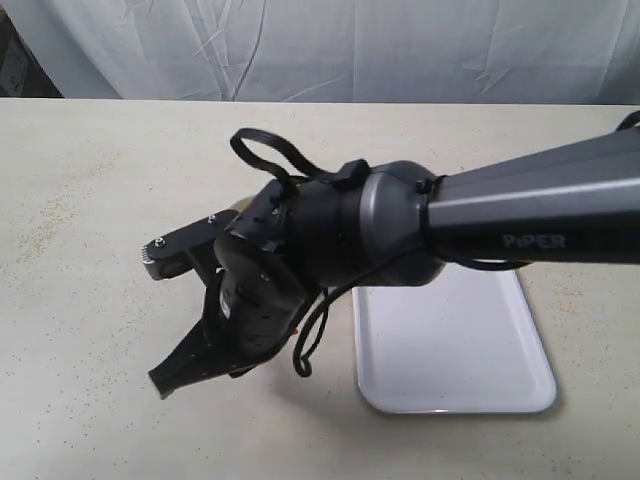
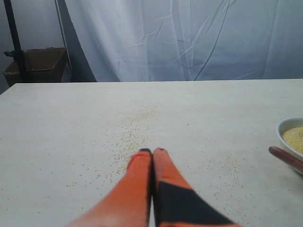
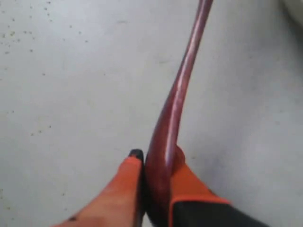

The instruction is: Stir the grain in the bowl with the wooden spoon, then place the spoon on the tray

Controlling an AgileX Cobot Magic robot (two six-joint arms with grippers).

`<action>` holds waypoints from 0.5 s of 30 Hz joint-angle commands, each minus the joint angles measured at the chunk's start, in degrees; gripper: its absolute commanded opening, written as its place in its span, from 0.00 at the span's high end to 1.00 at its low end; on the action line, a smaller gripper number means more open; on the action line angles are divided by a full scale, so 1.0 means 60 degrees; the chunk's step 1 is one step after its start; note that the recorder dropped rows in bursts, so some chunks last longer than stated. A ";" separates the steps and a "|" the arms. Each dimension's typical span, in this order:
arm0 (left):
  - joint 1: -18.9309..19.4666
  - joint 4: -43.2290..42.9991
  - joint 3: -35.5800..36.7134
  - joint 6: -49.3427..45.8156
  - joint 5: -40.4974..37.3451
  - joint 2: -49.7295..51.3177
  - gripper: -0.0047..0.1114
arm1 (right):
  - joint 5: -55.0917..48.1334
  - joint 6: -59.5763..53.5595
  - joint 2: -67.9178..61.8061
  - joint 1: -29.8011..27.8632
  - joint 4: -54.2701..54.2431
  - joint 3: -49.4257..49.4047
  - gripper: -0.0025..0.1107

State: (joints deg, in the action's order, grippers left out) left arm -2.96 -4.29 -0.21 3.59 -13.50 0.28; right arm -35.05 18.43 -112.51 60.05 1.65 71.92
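In the right wrist view my right gripper (image 3: 157, 156) is shut on the thick end of the dark reddish wooden spoon (image 3: 182, 90), whose slim handle runs away over the table toward a white rim at the corner. The left wrist view shows the white bowl (image 2: 284, 126) at its edge with yellow grain (image 2: 294, 137) inside and the spoon (image 2: 285, 158) held in front of it. My left gripper (image 2: 152, 152) is shut on nothing, high over the table and apart from the bowl. In the exterior view the right arm hides bowl and spoon; its gripper (image 1: 170, 375) points down, left of the white tray (image 1: 460, 350).
Loose grains (image 2: 132, 139) lie scattered on the pale tabletop ahead of the left gripper. A cardboard box (image 2: 35, 64) sits beyond the table's far edge, in front of a white curtain. The right arm's black cable loops (image 1: 265, 150) stick up over the table's middle.
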 commanded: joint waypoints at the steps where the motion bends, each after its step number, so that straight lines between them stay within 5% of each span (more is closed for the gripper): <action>1: 0.0007 0.0027 0.0035 0.0032 0.0045 -0.0046 0.96 | -0.0631 -0.0339 0.0184 0.0144 0.1543 -0.0027 0.95; 10: 0.0007 0.0027 0.0035 0.0032 0.0045 -0.0046 0.96 | -0.2176 0.2259 -0.0847 0.1718 0.7354 -0.0027 0.95; 15: 0.0007 0.0027 0.0035 0.0032 0.0045 -0.0046 0.96 | -0.3146 0.2662 -0.1514 0.1989 0.7854 -0.0027 0.86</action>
State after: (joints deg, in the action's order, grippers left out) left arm -2.96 -4.29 -0.21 3.59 -13.50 0.28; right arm -50.48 32.70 -119.97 71.59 46.28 71.92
